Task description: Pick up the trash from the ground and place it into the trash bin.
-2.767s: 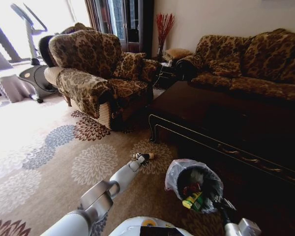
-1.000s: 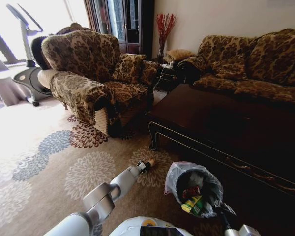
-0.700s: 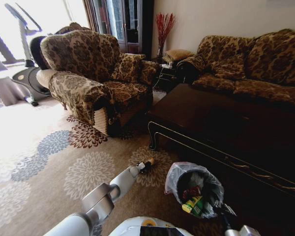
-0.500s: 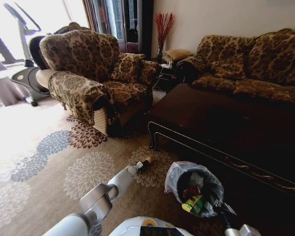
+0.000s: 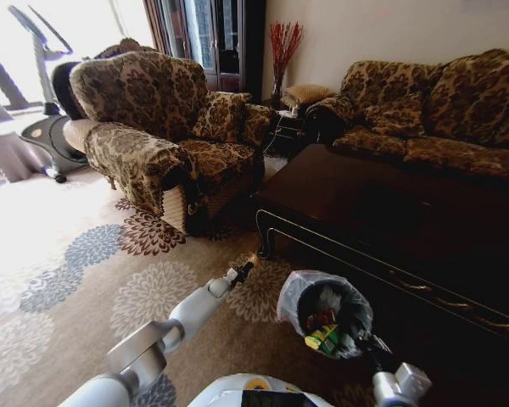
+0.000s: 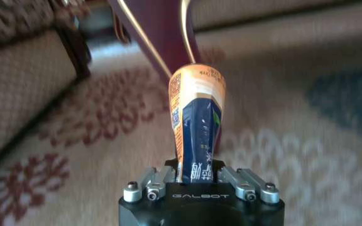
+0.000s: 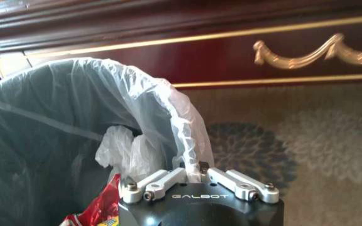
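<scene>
My left gripper (image 5: 241, 272) hovers over the carpet, a short way from the trash bin, shut on a piece of trash. The piece is a tan and dark-blue stick-like wrapper (image 6: 197, 117) that juts out past the fingers (image 6: 159, 179). The trash bin (image 5: 290, 292) is a small dark bucket with a translucent liner (image 7: 74, 103), standing beside the coffee table. Inside lie a green wrapper (image 5: 322, 337), a red scrap (image 7: 99, 203) and a white wad (image 7: 121, 148). My right gripper (image 5: 360, 341) is at the bin's near side, shut on its rim and liner (image 7: 192, 175).
A dark wooden coffee table (image 5: 373, 212) with gold trim stands right behind the bin. A patterned armchair (image 5: 161, 136) is ahead on the left and a sofa (image 5: 424, 110) at the back right. Flowered carpet (image 5: 93, 280) spreads open to the left, with an exercise machine (image 5: 47, 119) far left.
My left arm has lifted the stick-like piece a little higher. The bin, held by my right gripper, has shifted slightly left and up in the view.
</scene>
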Motion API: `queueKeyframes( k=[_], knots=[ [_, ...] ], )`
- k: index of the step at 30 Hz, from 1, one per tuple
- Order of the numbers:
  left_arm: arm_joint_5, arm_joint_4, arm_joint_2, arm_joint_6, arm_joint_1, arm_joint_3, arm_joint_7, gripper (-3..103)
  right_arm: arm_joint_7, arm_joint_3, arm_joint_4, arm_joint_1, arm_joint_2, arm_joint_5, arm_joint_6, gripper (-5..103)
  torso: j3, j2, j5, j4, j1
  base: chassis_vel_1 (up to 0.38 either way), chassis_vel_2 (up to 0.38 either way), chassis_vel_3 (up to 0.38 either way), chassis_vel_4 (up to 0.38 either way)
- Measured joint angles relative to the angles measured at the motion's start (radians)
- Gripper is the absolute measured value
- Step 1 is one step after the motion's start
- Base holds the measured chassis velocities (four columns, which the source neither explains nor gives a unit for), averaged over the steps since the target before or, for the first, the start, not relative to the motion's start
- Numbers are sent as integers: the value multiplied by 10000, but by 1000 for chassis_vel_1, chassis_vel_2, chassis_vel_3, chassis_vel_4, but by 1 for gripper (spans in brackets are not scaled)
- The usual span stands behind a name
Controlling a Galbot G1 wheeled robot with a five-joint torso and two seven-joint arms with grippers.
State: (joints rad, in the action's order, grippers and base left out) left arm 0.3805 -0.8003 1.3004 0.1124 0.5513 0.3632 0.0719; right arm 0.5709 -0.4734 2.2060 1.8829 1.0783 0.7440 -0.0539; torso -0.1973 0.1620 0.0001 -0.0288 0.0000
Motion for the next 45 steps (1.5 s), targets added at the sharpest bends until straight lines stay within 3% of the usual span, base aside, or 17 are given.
queueKeyframes(
  k=[4,10,12,16,20,21,24,26,28,29,32,38,45],
  knots=[
    [290,-1235,-555,445,279,-378,-207,28,399,298,-410,-798,-334,853,-508,0,0,0,-1,-1,0,0,0,0,0],
    [296,-2119,-1036,787,560,-1109,-504,28,340,505,-964,-1100,-472,1224,-650,0,0,0,-3,1,0,0,0,0,0],
    [604,-2625,-1230,1194,721,-1536,-517,28,219,676,-1298,-1318,-517,1412,-717,0,0,0,-2,2,0,0,0,0,0],
    [1257,-3326,-1475,1383,964,-1812,-457,28,204,849,-1580,-1714,-545,1623,-796,0,0,0,0,3,0,0,0,0,0],
    [3119,-4782,-1862,1601,1513,-2154,444,28,304,1219,-2049,-2870,-867,2258,-974,0,0,0,-2,-6,0,0,0,0,0],
    [3119,-4782,-1862,1601,1513,-2154,444,28,304,1219,-2049,-2870,-867,2258,-974,0,0,0,-2,-6,0,0,0,0,0],
    [4735,-5820,-2135,1074,1768,-2017,1565,28,330,1248,-2315,-3303,-1106,2633,-1076,0,1,0,-1,3,0,0,0,0,0],
    [4894,-5955,-2172,999,1806,-1971,1733,28,330,1275,-2355,-3372,-1150,2669,-1085,0,1,0,-1,3,0,0,0,0,0],
    [5264,-6223,-2212,856,1749,-1537,2447,28,333,1364,-2416,-3521,-1210,2867,-1161,0,1,0,3,-6,0,0,0,0,0],
    [5264,-6223,-2212,856,1749,-1537,2447,28,333,1364,-2416,-3521,-1210,2867,-1161,0,1,0,3,-6,0,0,0,0,0],
    [5449,-6262,-2185,764,1427,-648,3009,28,380,1522,-2522,-3580,-1112,2889,-1191,0,1,0,-7,7,0,0,0,0,0],
    [5646,-6409,-2210,712,1171,14,3422,28,384,1973,-2660,-3935,-1082,2795,-1194,0,0,0,-3,2,0,0,0,0,0],
    [6134,-6962,-2201,433,1060,68,3914,28,504,2928,-3272,-4980,-1200,2811,-1238,0,0,0,0,2,0,0,0,0,0]
  ],
)
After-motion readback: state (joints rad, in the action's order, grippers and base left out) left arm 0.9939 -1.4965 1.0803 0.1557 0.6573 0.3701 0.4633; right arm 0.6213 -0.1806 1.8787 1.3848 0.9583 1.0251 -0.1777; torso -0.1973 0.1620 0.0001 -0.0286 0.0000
